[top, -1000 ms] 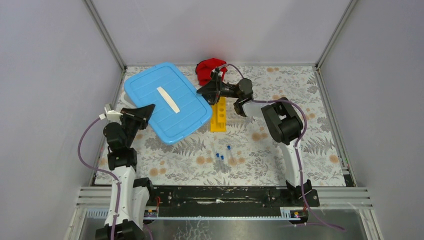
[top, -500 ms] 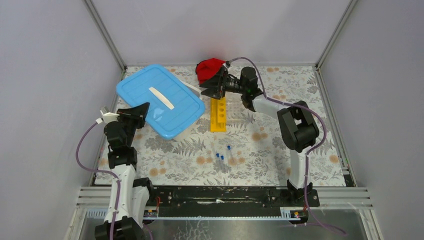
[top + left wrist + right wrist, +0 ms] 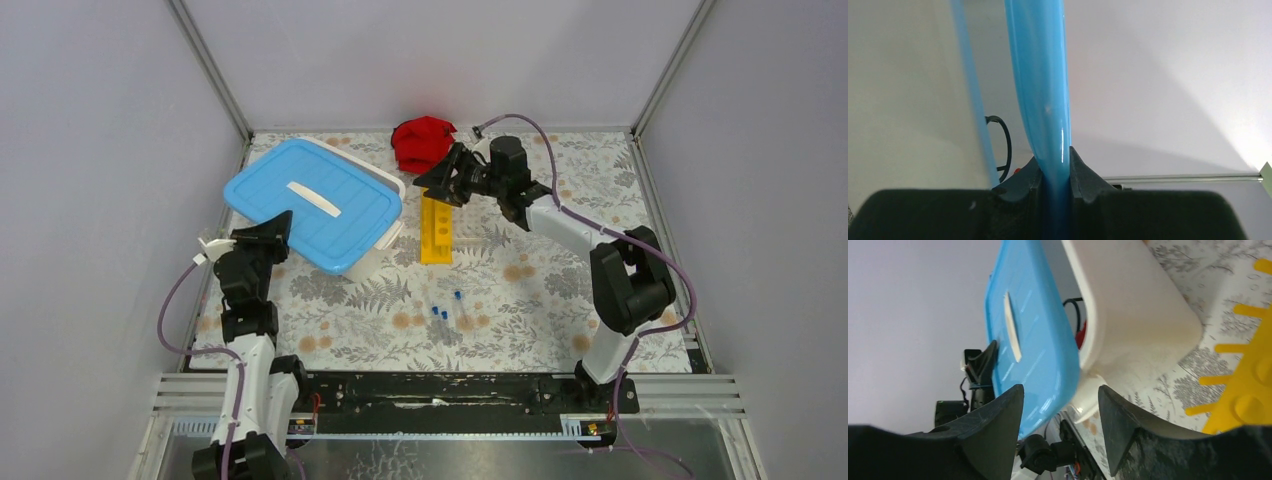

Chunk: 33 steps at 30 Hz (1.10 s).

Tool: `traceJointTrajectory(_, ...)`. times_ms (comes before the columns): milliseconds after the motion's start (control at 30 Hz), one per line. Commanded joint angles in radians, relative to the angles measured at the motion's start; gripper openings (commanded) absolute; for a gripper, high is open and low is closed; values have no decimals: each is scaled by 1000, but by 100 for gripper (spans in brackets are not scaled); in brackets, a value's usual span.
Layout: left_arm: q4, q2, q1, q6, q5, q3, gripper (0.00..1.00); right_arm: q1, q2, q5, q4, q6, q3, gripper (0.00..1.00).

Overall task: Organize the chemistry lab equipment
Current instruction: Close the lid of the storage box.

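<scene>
One white tub (image 3: 1128, 315), ribbed blue lid (image 3: 330, 215), ajar

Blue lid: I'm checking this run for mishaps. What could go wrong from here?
The left gripper pinches the blue lid by one edge only, so it may slip free. The lid hangs tilted over the white tub and could catch its rim. The open right gripper hovers close to the yellow rack and might knock it.

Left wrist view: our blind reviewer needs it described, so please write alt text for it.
The left claw grips the edge of a blue lid, which rises edge-on up the middle of the frame. A black wire loop shows left of it, against a pale blurred background.
</scene>
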<state>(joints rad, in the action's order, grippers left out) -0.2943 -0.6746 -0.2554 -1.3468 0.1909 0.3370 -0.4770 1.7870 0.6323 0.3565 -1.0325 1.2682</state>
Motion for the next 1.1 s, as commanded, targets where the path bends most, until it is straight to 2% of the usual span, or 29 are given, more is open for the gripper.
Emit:
traceJointTrajectory(0, -121, 23, 0, -48, -63, -31, 0, -40, -87, -122, -86, 112, -53, 63)
traceJointTrajectory(200, -132, 29, 28, -53, -104, -41, 0, -127, -142, -261, -182, 158, -83, 64)
traceJointTrajectory(467, -153, -4, 110, -23, -165, -27, 0, -239, -199, -429, -254, 118, -104, 64)
traceJointTrajectory(867, -185, -23, 137, -6, -187, -32, 0, -310, -174, -455, -187, 14, -104, 64)
traceJointTrajectory(1067, -184, -25, 139, 13, -228, -32, 0, -339, -134, -450, -185, -6, -39, 63)
